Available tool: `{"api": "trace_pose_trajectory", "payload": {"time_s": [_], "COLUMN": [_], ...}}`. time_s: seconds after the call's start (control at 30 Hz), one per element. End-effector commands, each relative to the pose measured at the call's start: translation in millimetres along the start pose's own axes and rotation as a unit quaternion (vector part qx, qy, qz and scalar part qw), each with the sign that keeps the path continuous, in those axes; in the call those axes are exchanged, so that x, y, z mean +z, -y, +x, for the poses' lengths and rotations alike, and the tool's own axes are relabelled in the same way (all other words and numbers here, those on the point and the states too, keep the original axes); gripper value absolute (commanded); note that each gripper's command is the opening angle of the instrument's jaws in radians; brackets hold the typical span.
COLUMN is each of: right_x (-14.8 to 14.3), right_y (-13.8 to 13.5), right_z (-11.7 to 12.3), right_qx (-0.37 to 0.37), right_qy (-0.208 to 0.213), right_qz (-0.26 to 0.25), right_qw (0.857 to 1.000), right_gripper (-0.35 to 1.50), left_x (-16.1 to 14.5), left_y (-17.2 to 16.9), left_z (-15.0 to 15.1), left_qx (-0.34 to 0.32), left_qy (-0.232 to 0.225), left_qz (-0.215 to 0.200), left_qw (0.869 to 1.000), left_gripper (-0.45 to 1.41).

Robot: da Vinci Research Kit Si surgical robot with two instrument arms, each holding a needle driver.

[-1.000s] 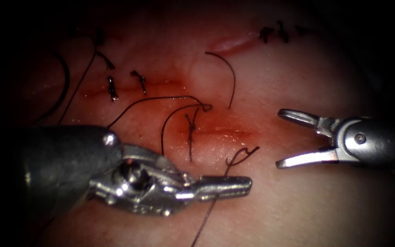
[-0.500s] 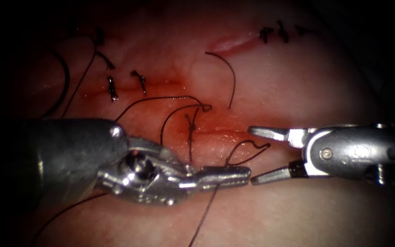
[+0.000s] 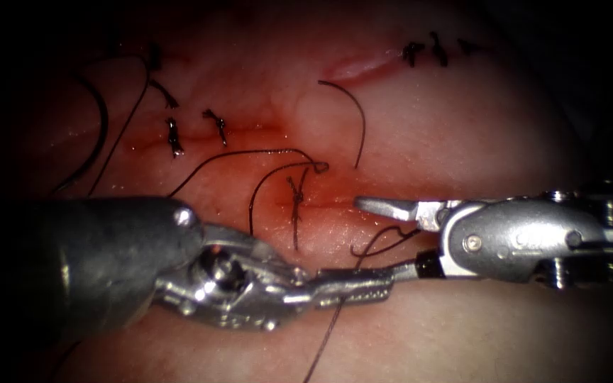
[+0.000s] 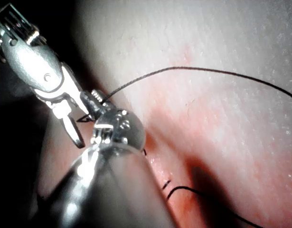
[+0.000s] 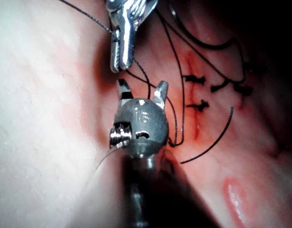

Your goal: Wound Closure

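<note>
The tissue point(image 3: 462, 128) bears a red horizontal cut point(image 3: 352, 206) with a knotted stitch point(image 3: 296, 202) across it. My left tool point(image 3: 352, 286) lies below the cut, jaws shut on the thread point(image 3: 328, 333), which runs down from them. Its curled free end point(image 3: 381, 240) lies between the open jaws of my right tool point(image 3: 377, 237), whose lower jaw reaches the left tool's tip. In the right wrist view the right tool's jaws point(image 5: 141, 88) stand apart below the left tool point(image 5: 122, 47). A thin dark arc point(image 3: 358, 120), needle or thread I cannot tell, lies free above the cut.
Two older stitches point(image 3: 173, 136) sit at the upper left and more dark knots point(image 3: 427, 51) at the upper right. Loose thread loops point(image 3: 250, 152) trail across the tissue above the left tool. Red fluid point(image 3: 335, 191) stains the tissue around the cut.
My right tool has moved left up to the left tool's tip, its open jaws narrowing around the thread's curled end. The left tool has barely shifted and keeps the thread.
</note>
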Motion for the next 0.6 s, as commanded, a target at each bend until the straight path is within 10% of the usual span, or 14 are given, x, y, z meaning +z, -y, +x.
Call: {"api": "trace_pose_trajectory", "payload": {"time_s": [0.03, 0.37, 0.6], "right_x": [0.7, 0.0, -0.8], "right_y": [-0.1, -1.2, -2.4], "right_z": [0.5, -1.3, -2.9], "right_qx": [-0.016, -0.017, -0.015], "right_qy": [0.007, 0.013, 0.011], "right_qz": [0.010, 0.016, 0.015], "right_qw": [1.000, 1.000, 1.000], "right_gripper": [-0.35, -0.35, -0.35], "left_x": [0.7, 0.6, -0.4], "left_y": [0.0, 0.5, -0.1], "left_z": [-0.4, -0.5, -0.4], "left_qx": [0.001, -0.099, -0.139], "left_qy": [-0.001, 0.001, -0.017], "left_qz": [-0.001, 0.014, 0.019], "left_qw": [1.000, 0.995, 0.990], "left_gripper": [0.22, 1.23, 1.11]}}
